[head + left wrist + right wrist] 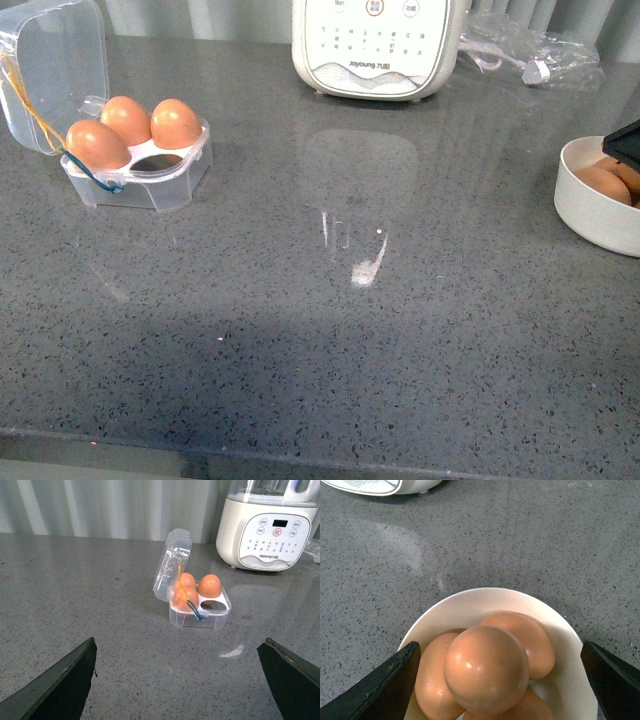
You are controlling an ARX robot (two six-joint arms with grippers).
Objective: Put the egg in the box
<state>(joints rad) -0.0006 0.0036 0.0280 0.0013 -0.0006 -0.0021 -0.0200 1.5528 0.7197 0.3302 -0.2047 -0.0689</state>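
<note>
**Counter (320,400) up front, egg (486,669) on top of the heap in the bowl (485,597)**

Front view: grey counter is nearest you. Far left sits the box (140,190), with its lid (50,60) hinged back and upright. It holds three brown eggs (128,120), and the near right cell (160,160) is free. The white bowl with eggs is at the right edge, and a dark bit of the right gripper (625,145) hangs over it. At the back, the white appliance (375,45) reads "Joyoung" plus Chinese characters I can't make out. Its button labels are too small to read.

Left wrist view: the left gripper (180,680) is spread wide with nothing between its fingers. It faces the box from well apart. The same "Joyoung" mark shows on the appliance panel, with a dark display above the buttons.

Right wrist view: the right gripper is spread wide, one finger either side of the bowl, holding nothing. The egg you want is the top one, resting on the others and roughly centred between the fingers.

Step in hand, my read: the pick.
- Come straight down on the top egg and close across its middle, gently. The smooth shell will likely slip if the grip is loose and crack if it is hard.
- Lift vertically so you don't roll the eggs beneath or catch the bowl rim.
- Carry it to the free cell and approach from the side away from the lid.
- Lower it until it is seated before you let go.
</note>
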